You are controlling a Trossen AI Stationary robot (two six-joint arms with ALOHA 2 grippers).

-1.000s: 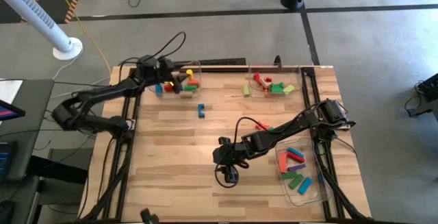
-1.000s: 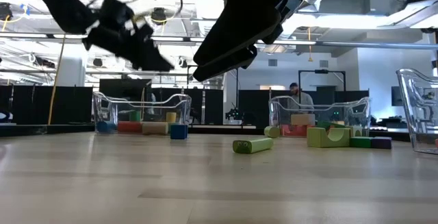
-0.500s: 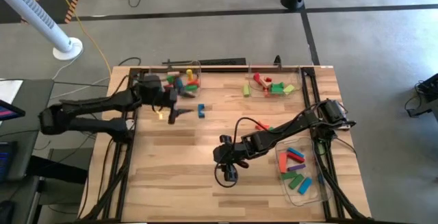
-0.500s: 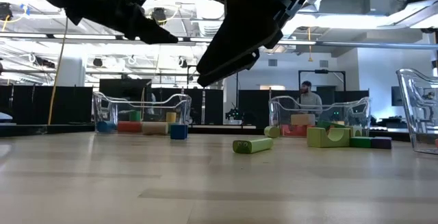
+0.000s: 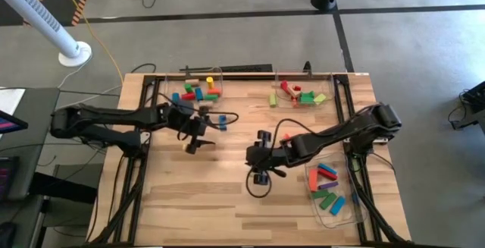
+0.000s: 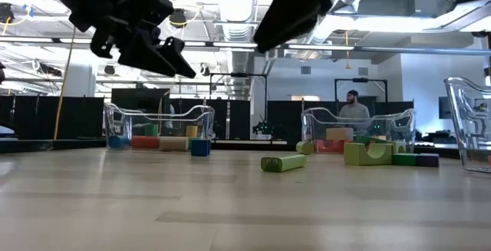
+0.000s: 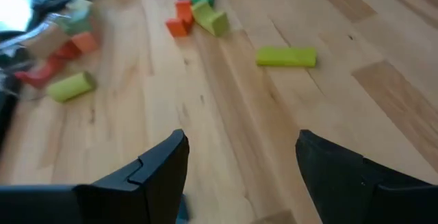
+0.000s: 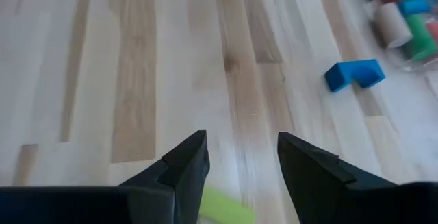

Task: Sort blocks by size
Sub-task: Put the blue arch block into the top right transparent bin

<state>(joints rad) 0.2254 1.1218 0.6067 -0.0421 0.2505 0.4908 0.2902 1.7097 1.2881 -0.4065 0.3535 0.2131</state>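
A: Where are the blocks found?

B: They are spread over the table. 1 blue block lies loose on the wood toward 11 o'clock. Several are gathered in a clear tray at the far edge near 11 o'clock, more in a second tray near 1 o'clock, and a third tray at 4 o'clock holds red, blue, purple and green pieces. A green bar lies alone on the wood in the low view.

A: How are the jaws seen?

B: The left gripper is held above the table just beside the blue block, its jaws apart with nothing between them. The right gripper is raised near the table's middle, jaws parted and nothing gripped. A person is seen far behind.
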